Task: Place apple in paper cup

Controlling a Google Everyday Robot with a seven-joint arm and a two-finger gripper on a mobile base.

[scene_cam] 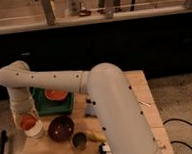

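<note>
The apple (28, 122), small, round and orange-red, is still between the gripper's opening fingers, above the paper cup (36, 132). The short white cup stands upright near the front-left corner of the table (139, 86). The gripper (25, 116) hangs directly over the cup.

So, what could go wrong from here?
The gripper is right above the paper cup, with the apple still between its opening fingers. The apple looks about as wide as the mouth, so it may jam or roll off. The cup stands near the edge of the table and could tip.
</note>
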